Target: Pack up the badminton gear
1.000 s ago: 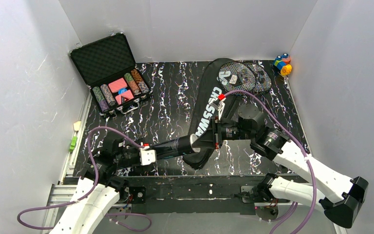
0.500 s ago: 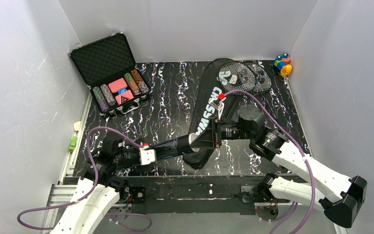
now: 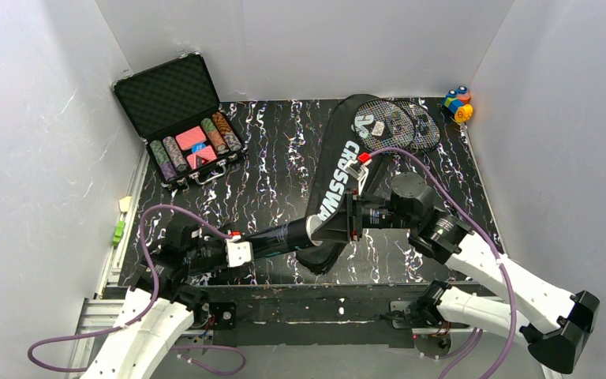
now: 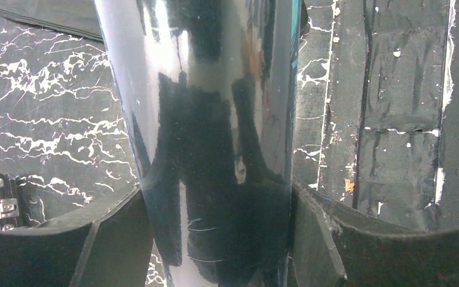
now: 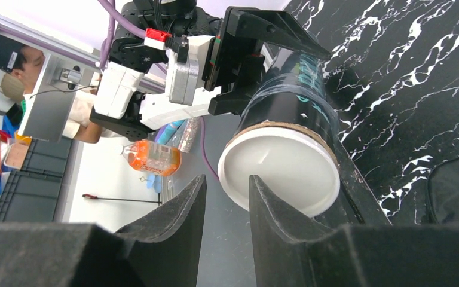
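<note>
My left gripper (image 3: 267, 241) is shut on the long dark tube (image 3: 288, 234) and holds it level above the table, pointing right. In the left wrist view the glossy tube (image 4: 209, 131) fills the gap between the fingers (image 4: 317, 233). The tube's white round lid (image 5: 281, 167) faces my right gripper (image 5: 227, 182), which is slightly open and empty, right at the lid's edge. In the top view my right gripper (image 3: 352, 215) is at the tube's end, over the black CROSSWAY bag (image 3: 338, 178). Two rackets (image 3: 398, 122) lie at the bag's far end. No shuttlecocks show.
An open black case of poker chips (image 3: 181, 118) stands at the back left. Colourful toy blocks (image 3: 458, 104) sit in the back right corner. White walls close in the table on three sides.
My right arm has shifted slightly right and toward the near edge, with its gripper staying at the tube's end. The left arm and tube have barely moved.
</note>
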